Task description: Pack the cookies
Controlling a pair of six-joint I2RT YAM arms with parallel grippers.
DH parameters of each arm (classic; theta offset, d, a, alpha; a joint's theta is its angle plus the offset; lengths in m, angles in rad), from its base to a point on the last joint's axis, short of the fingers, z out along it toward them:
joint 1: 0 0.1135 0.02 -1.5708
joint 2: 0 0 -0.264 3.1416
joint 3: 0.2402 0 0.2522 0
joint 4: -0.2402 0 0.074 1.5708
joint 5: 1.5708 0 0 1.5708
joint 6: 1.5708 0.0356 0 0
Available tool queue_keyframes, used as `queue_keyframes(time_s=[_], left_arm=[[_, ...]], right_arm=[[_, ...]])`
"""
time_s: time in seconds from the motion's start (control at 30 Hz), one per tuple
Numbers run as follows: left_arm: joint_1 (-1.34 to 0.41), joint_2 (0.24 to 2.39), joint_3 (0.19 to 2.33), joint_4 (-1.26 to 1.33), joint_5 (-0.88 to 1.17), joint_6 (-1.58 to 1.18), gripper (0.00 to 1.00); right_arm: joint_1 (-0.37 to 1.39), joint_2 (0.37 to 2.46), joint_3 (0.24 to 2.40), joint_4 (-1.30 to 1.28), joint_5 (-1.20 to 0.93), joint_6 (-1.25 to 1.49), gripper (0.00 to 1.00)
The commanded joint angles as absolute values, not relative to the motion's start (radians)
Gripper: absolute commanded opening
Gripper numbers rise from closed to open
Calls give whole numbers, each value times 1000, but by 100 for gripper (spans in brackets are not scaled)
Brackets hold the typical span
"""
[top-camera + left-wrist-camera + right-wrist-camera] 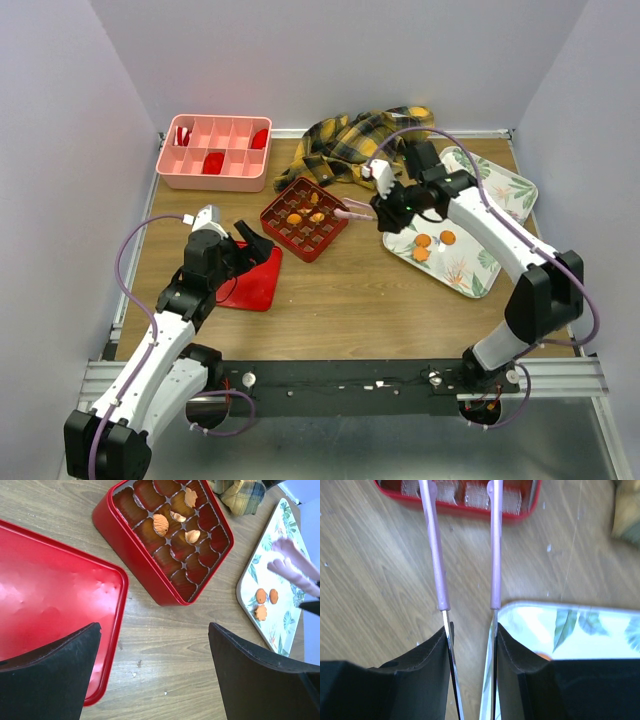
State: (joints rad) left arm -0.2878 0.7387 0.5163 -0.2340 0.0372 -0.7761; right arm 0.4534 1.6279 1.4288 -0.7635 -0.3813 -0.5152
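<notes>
The red gridded box holds several orange cookies in its far cells. Three more cookies lie on the floral tray, also in the left wrist view. My right gripper is shut on pink-tipped tongs. It hovers between tray and box. The tong arms stand apart with nothing between them, their tips at the box's right rim. My left gripper is open and empty, high over the red lid.
A pink compartment bin with dark-red pieces stands at the back left. A yellow plaid cloth lies behind the box. The tray reaches the right edge. The red lid lies left of centre.
</notes>
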Motion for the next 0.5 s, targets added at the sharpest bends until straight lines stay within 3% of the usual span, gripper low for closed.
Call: queue_keyframes(time_s=[0.0,0.47], left_arm=[[-281,733,512,-238,31,-778,99],[-279,753,499,-210,64,-782,99]], right_arm=[[361,1519,1301,-787,-423,-473,44],[10,1292,983,-853,-403,-571,44]])
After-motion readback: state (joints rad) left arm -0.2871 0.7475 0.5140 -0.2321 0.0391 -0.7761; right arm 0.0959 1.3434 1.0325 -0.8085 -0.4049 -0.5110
